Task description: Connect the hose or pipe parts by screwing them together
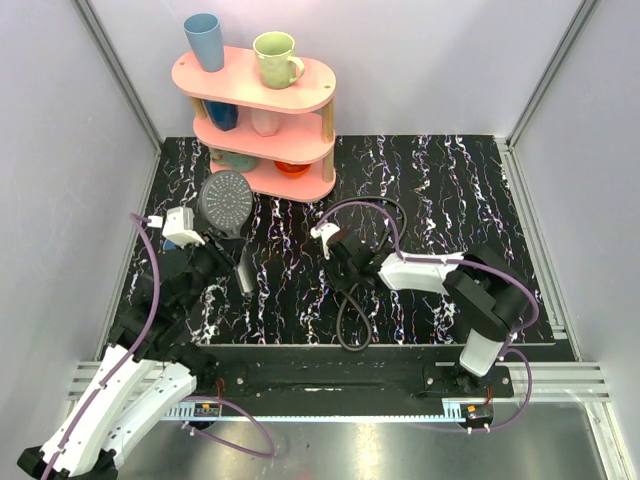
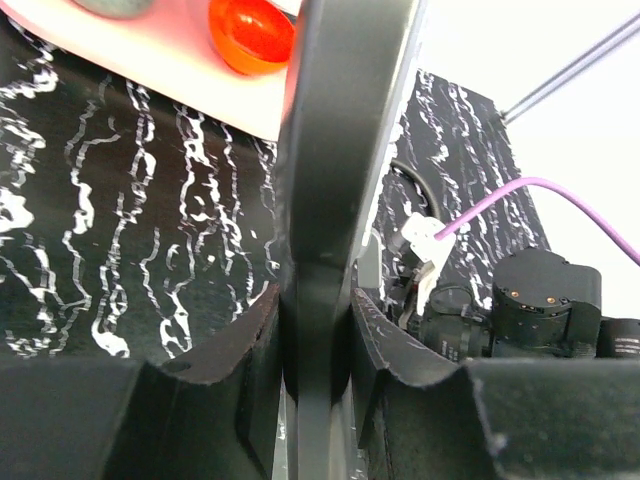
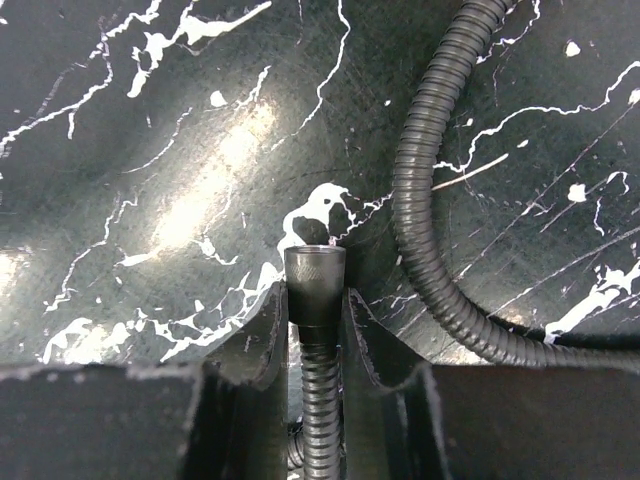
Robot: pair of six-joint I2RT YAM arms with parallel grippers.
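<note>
Hose end [image 3: 315, 268], clamped in right gripper [image 3: 315, 295]

You couldn't read any words, nos. or signs here; no label or brand was clear enough.

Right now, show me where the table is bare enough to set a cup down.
Freest: the back-right table, between the shelf and the right wall. A smaller patch lies between the shower head and the hose. Crowded: left side and centre.

Shelf [image 1: 235, 78]: pink, three tiers.
Shelf top tier: blue cup [image 1: 204, 41] left, green mug [image 1: 275, 58] right.
Shelf bottom tier: orange bowl [image 1: 292, 168].
</note>
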